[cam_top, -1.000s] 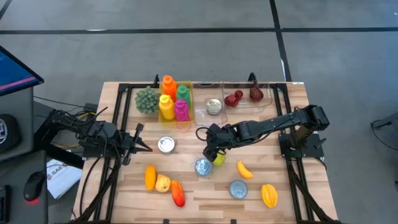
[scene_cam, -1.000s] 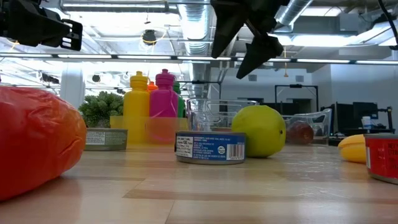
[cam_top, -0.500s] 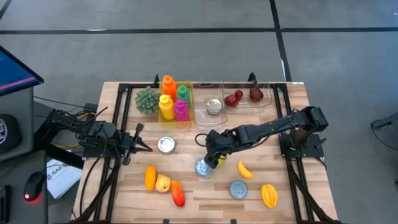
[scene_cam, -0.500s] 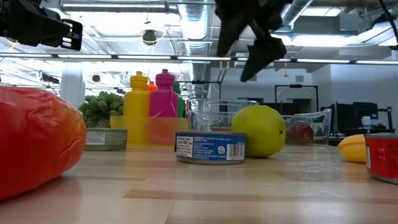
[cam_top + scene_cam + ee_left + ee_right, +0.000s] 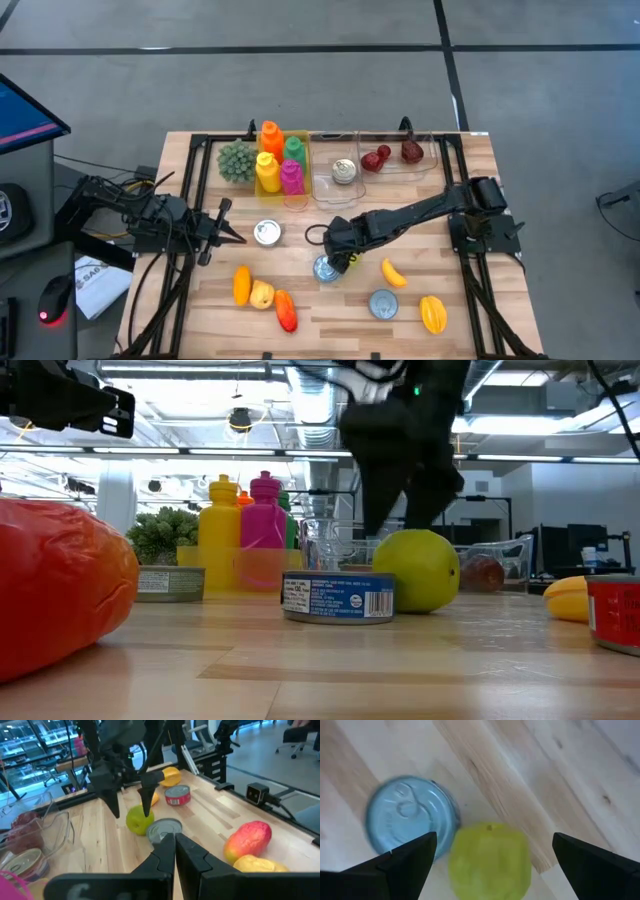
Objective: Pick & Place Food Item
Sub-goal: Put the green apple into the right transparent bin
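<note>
From above, the right gripper (image 5: 343, 250) hangs over the yellow-green fruit (image 5: 352, 261), which sits just beside a small tin can (image 5: 326, 268) mid-table. The left gripper (image 5: 233, 236) waits at the left, fingers pressed together. At table height, the right arm's dark fingers (image 5: 375, 500) reach down just above the fruit (image 5: 416, 570), perhaps not yet touching. The right wrist view shows jaws spread wide, fruit (image 5: 489, 860) between them.

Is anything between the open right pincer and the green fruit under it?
Nothing visible. The right pincer hangs open directly over the green fruit; the can sits beside the fruit, close to one finger's path.
</note>
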